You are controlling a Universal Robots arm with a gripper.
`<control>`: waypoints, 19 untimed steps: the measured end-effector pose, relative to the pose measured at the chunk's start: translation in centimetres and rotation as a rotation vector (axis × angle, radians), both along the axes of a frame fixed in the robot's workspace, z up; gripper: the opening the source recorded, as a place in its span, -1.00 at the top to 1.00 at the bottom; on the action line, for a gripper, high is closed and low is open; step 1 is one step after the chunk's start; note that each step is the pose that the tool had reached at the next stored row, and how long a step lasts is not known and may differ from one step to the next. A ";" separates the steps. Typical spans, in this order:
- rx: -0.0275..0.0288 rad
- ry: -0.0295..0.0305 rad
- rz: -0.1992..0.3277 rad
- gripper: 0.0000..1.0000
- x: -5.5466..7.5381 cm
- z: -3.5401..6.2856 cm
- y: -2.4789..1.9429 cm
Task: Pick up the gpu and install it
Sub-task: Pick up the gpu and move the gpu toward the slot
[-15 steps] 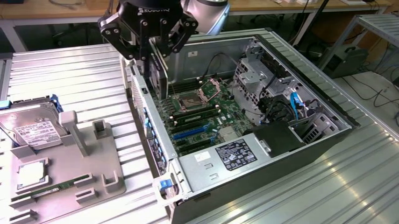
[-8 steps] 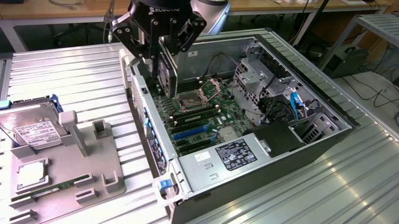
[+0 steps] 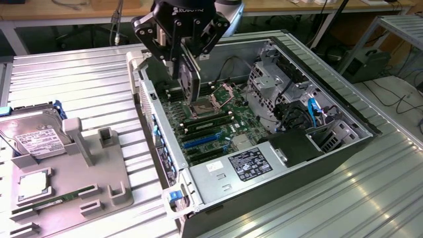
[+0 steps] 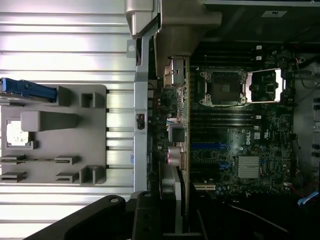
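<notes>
The gpu (image 3: 189,84) hangs on edge high above the motherboard (image 3: 221,124) of the open computer case (image 3: 343,106), near the case's back wall. My gripper (image 3: 183,59) is shut on its upper part, one finger on each face. In the wrist view the gpu (image 4: 181,100) appears edge-on, with its metal bracket and connector ports facing the camera, and it lies along the case wall above the card slots (image 4: 210,147). The gripper (image 4: 172,120) spans it with a grey pad (image 4: 182,30) on one side and a black finger (image 4: 150,215) on the other.
A grey parts fixture (image 3: 99,168) sits on the ribbed metal table at the exterior view's left, holding a hard drive (image 3: 33,136), a processor (image 3: 33,184) and a memory stick (image 3: 56,202). Inside the case are the open processor socket (image 3: 208,101), drive cages (image 3: 278,94) and the power supply (image 3: 248,166).
</notes>
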State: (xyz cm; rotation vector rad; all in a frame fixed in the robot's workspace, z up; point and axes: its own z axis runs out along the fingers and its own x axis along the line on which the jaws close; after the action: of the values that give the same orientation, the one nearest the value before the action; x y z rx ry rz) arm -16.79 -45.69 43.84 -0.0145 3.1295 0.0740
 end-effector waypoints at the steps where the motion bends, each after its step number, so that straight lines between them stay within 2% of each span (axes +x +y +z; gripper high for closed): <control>1: 0.0001 0.0000 0.000 0.43 0.2 -0.01 0.00; 19: 0.0000 0.0001 0.000 0.43 5.2 -0.06 0.00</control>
State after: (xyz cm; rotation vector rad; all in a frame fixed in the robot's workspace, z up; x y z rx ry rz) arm -11.61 -45.69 43.78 -0.0145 3.1296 0.0739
